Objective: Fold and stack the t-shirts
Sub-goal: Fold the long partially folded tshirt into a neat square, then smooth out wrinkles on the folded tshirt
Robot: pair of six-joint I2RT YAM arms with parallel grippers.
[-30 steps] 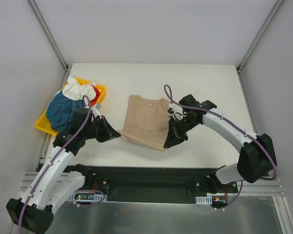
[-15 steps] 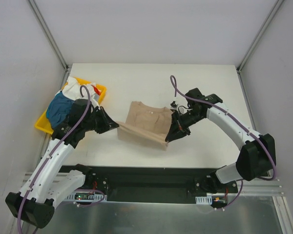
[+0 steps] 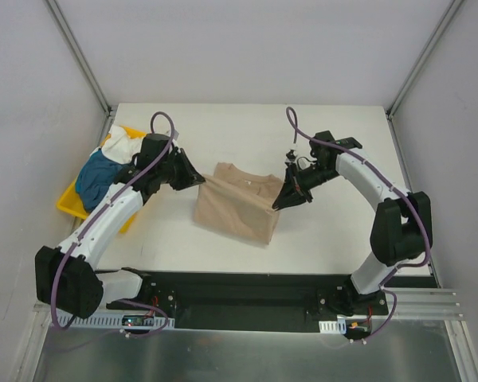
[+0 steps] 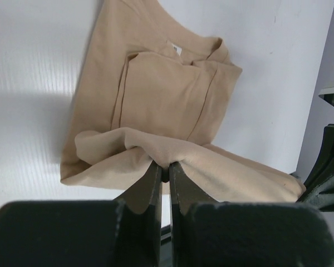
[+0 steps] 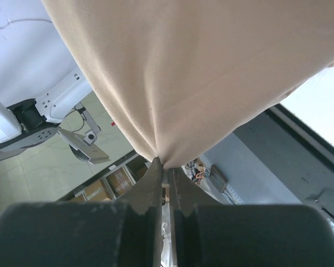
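The tan-beige t-shirt (image 3: 237,205) lies in the middle of the table with its near hem lifted and carried back over its body. My left gripper (image 3: 201,181) is shut on the hem's left corner; the left wrist view shows the shirt (image 4: 167,94) below and the pinched fold at the gripper (image 4: 165,167). My right gripper (image 3: 277,205) is shut on the right corner, with the cloth (image 5: 195,72) hanging from the gripper (image 5: 166,164). A teal-blue t-shirt (image 3: 99,177), a white one (image 3: 124,143) and a bit of red-orange one (image 3: 137,156) lie heaped in the yellow tray.
The yellow tray (image 3: 70,204) sits at the table's left edge, half hidden by my left arm. Grey walls stand close on the left, right and back. The black rail (image 3: 239,290) runs along the near edge.
Both grippers have carried the tan shirt's near hem up and toward the back of the table. The fold has travelled over the shirt's body, and both arms have stretched further out.
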